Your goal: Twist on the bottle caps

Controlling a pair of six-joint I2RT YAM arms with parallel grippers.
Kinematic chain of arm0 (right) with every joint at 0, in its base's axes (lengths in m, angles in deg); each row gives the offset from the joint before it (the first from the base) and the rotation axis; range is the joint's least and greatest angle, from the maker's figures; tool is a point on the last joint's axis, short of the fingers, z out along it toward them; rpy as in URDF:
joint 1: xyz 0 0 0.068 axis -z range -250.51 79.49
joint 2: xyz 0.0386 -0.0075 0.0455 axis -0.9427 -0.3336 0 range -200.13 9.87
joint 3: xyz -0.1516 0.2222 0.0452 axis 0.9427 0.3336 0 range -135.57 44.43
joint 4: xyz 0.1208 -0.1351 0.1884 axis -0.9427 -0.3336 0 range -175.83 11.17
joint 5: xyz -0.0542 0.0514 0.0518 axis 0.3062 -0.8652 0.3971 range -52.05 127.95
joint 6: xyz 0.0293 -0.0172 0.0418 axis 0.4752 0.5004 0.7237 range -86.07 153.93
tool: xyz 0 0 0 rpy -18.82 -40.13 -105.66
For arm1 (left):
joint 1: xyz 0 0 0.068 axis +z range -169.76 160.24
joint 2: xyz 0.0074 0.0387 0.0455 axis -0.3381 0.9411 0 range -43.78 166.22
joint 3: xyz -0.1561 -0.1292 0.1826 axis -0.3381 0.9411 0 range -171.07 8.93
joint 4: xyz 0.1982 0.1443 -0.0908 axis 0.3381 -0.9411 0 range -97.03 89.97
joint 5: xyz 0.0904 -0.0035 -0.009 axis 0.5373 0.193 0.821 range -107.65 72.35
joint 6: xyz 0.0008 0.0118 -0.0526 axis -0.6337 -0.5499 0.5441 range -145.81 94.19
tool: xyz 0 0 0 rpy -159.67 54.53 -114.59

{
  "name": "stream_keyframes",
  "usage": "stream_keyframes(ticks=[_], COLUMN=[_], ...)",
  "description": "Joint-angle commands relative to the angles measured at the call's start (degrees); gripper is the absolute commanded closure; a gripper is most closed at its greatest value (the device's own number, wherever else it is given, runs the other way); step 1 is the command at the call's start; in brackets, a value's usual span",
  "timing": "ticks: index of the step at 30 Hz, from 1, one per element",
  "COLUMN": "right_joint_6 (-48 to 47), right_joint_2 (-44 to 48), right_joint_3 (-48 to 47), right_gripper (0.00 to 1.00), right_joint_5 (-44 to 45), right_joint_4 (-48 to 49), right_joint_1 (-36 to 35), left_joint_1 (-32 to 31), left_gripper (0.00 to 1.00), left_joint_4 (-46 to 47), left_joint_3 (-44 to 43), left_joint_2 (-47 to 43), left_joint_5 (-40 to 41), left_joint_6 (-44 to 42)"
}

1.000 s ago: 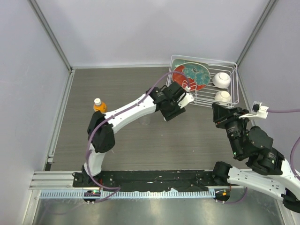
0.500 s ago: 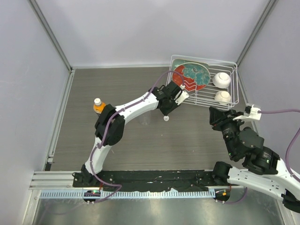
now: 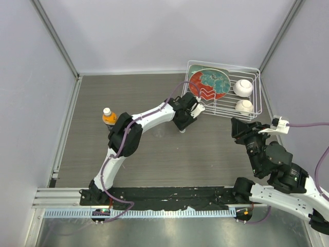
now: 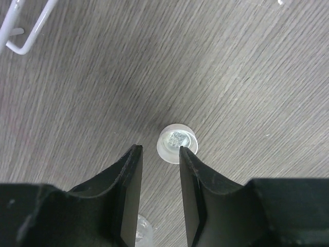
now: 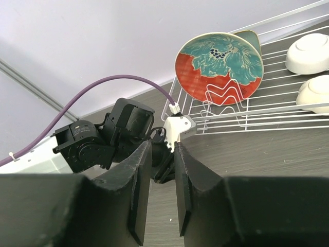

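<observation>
the left arm's fingers (image 4: 158,150) hung tips-down over the grey wood-grain counter (image 4: 247,62), parted narrowly and holding nothing. the small round white plastic cap (image 4: 176,143) lay flat on the counter just ahead of the tips, off-centre toward the right finger and touching neither. being round, it had no long axis to line up with, so by my reading the coming move turned on sliding forward and a little right to bring the cap into the gap before lowering. the left arm was much the nearer. the right arm's fingers (image 5: 163,146) were drawn close together on nothing, well apart to the right.

the overhead view placed the cap (image 3: 181,130) just near of the white wire rack (image 3: 257,92), almost hidden under the wrist, and showed the short orange-labelled bottle (image 3: 108,116) standing far to the left with a pale top (whether that cap was tightened, i could not tell). only the left wrist view showed the offset. the right wrist view showed the left wrist from the side, not the cap.
</observation>
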Motion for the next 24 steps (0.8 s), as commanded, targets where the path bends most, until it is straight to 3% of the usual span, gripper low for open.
stream_keyframes(ticks=[1, 15, 17, 18, 24], right_joint_6=[0.64, -0.15, -0.24, -0.32, -0.76], right_joint_2=[-0.51, -1.47, -1.56, -1.65, -1.91], right_joint_3=[0.24, -0.29, -0.29, -0.29, -0.46], right_gripper=[0.69, 0.71, 0.71, 0.71, 0.72], right_joint_5=[1.04, -0.89, -1.07, -1.24, -1.24], right_joint_4=[1.51, 2.04, 2.22, 2.22, 2.57], right_joint_1=[-0.03, -0.03, -0.03, -0.03, -0.03], left_joint_1=[-0.09, 0.44, 0.44, 0.44, 0.44], left_gripper=[0.61, 0.6, 0.65, 0.76, 0.98], left_joint_4=[2.45, 4.47, 4.3, 4.3, 1.5], left_joint_3=[0.1, 2.3, 2.3, 2.3, 0.81], left_joint_2=[0.06, 1.46, 1.82, 1.82, 1.73], left_joint_5=[-1.45, -2.5, -3.29, -4.16, -8.29], left_joint_6=[0.84, -1.0, -1.44, -1.53, -0.74])
